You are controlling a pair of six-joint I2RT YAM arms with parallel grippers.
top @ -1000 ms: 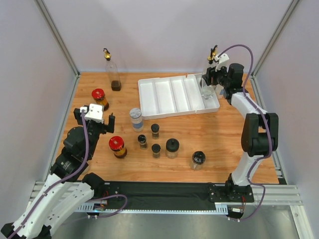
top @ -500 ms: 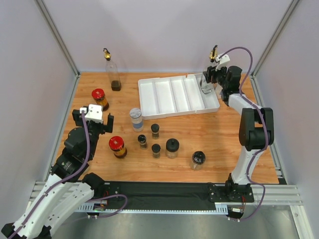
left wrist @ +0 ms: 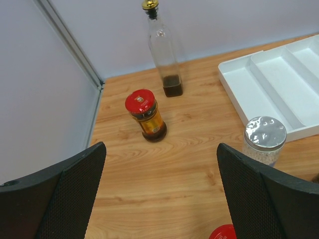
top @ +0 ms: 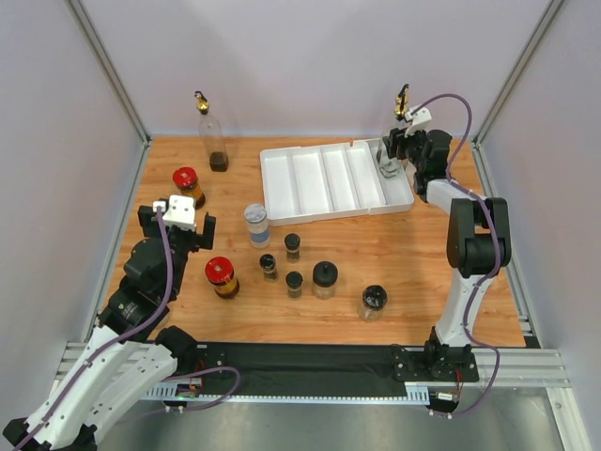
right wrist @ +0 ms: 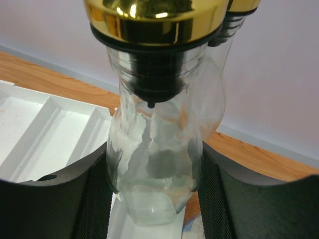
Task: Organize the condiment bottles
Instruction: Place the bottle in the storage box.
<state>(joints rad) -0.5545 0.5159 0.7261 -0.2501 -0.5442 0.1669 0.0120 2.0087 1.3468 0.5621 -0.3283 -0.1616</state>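
Right gripper (right wrist: 154, 195) clamps its black fingers (right wrist: 97, 195) on the body of a tall clear glass bottle (right wrist: 155, 149) with a gold spout, upright over the right end of the white divided plastic tray (right wrist: 47, 130); left gripper (left wrist: 162, 195) gapes, holding nothing.

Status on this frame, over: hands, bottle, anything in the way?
Left hand open, empty. Right hand shut on gold-spouted clear bottle, upright at white tray's rightmost compartment. Nothing blocking it.
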